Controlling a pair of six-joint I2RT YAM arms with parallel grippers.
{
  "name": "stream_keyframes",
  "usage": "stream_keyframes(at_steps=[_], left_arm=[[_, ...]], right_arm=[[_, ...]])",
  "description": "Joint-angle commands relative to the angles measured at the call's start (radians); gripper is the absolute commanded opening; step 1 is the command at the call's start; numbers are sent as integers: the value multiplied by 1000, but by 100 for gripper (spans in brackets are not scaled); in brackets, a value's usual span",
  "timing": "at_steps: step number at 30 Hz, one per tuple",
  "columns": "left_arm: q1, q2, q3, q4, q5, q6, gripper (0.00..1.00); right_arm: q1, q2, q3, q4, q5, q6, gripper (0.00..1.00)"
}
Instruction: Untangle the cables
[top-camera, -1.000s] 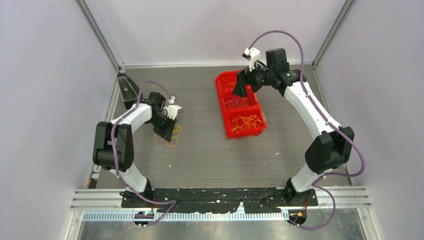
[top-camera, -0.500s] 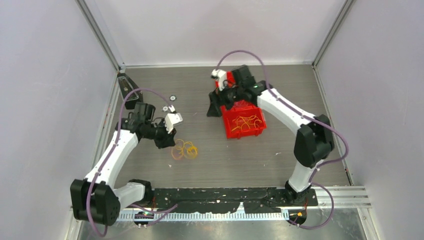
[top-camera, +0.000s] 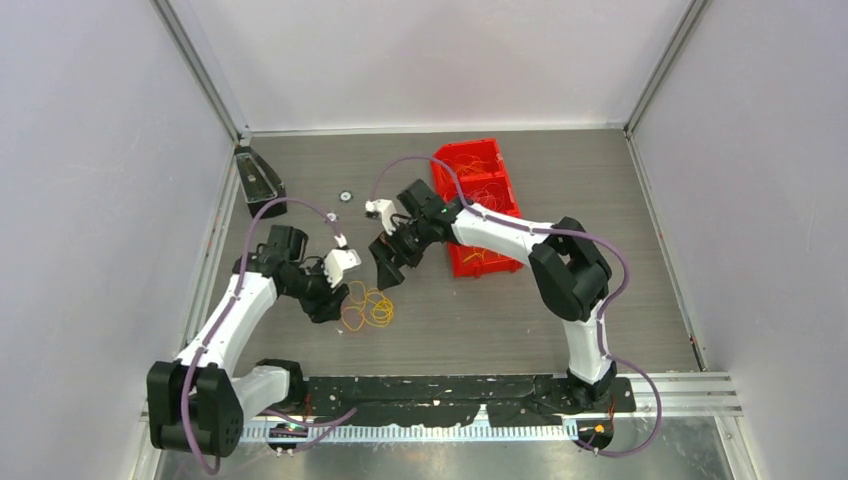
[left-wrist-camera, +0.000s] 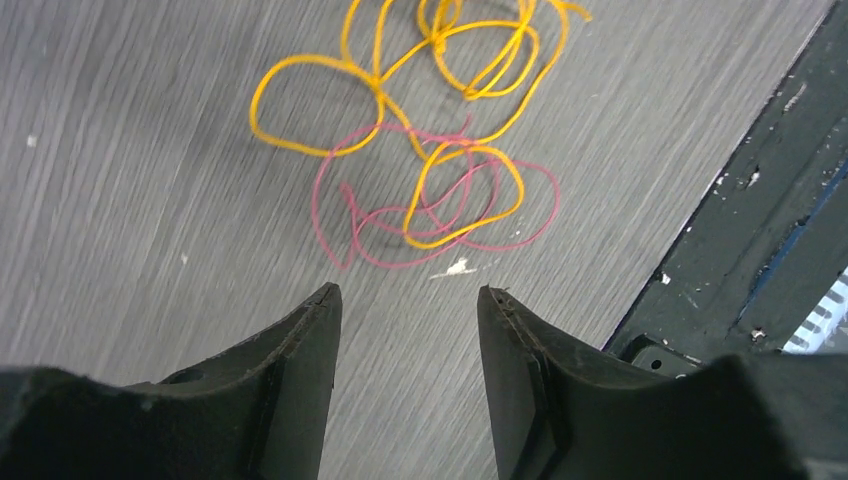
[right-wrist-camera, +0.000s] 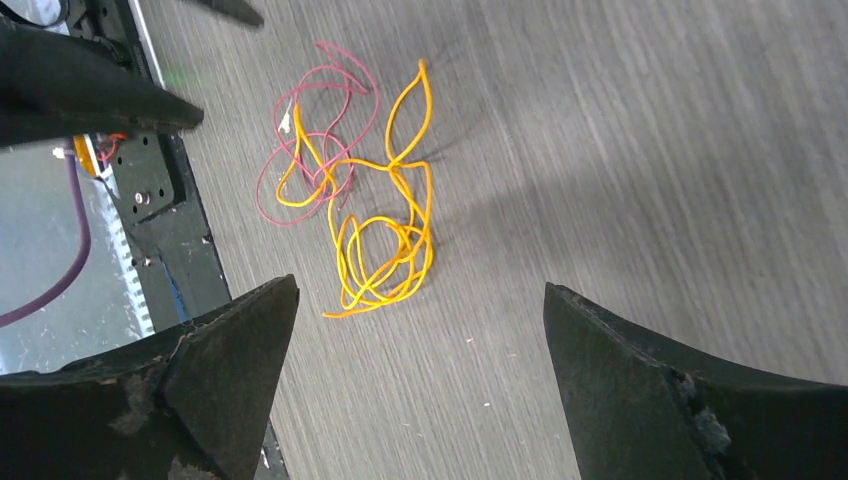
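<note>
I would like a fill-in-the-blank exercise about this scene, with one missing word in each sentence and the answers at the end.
1. The cables lie on the ____, not in the bin.
2. The left gripper and the right gripper are both ____.
3. The colour of the bin is ____.
4. In the top view, the cables lie to the ____ of the bin.
Missing words: table; open; red; left.
</note>
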Motion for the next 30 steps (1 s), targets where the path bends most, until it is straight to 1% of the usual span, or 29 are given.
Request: stream_keyframes(at_steps=[1, 2, 4, 6, 7, 8, 9, 10, 11, 12, 13, 14, 15, 17, 19, 22, 24, 27, 28, 30], left_arm=[[116, 19, 25, 47, 57, -14, 55], [177, 38, 49, 31, 93, -17, 57], [246, 73, 98, -17, 138, 6, 59], [262, 84, 118, -47, 145, 47, 61], [263, 76, 117, -51, 148, 77, 61], [263, 64, 109, -49, 155, 95, 61], [263, 44, 94, -41, 169, 107, 62], [263, 28, 84, -34, 186, 116, 62], [263, 16, 78, -25, 211, 120, 62], [263, 0, 71, -13, 240, 119, 62], [264, -15, 65, 5, 255, 111, 62], [268, -29, 60, 35, 269, 85, 62], [273, -42, 58, 66, 284, 59, 62], [278, -57, 68, 68, 323, 49, 62], [277, -61, 82, 39, 359, 84, 63], [277, -60, 97, 34, 383, 85, 66], [277, -60, 114, 41, 403, 70, 68], [276, -75, 143, 69, 445, 17, 74], [275, -85, 150, 75, 459, 8, 78], [262, -108, 153, 88, 482, -9, 98]], right_arm=[[42, -7, -44, 90, 2, 29, 100], [54, 11, -47, 94, -3, 36, 100], [71, 37, -53, 109, -10, 53, 96], [89, 60, -63, 131, -5, 70, 89], [96, 73, -73, 146, 0, 85, 81], [99, 78, -78, 155, 5, 91, 77], [102, 83, -90, 170, 10, 99, 66], [102, 83, -96, 181, 10, 102, 61], [102, 79, -107, 184, 16, 99, 50], [101, 75, -112, 187, 17, 94, 44], [98, 61, -117, 186, 15, 74, 28], [94, 50, -116, 180, 5, 45, 21], [81, 25, -113, 177, -1, 37, 9], [52, -28, -104, 175, -30, 24, 6], [29, -90, -93, 172, -61, 12, 5], [21, -193, -84, 155, -104, -42, 5], [21, -239, -83, 146, -126, -69, 5], [21, -279, -65, 103, -139, -106, 5], [20, -296, -53, 93, -140, -121, 6], [14, -321, -38, 79, -143, -128, 5]])
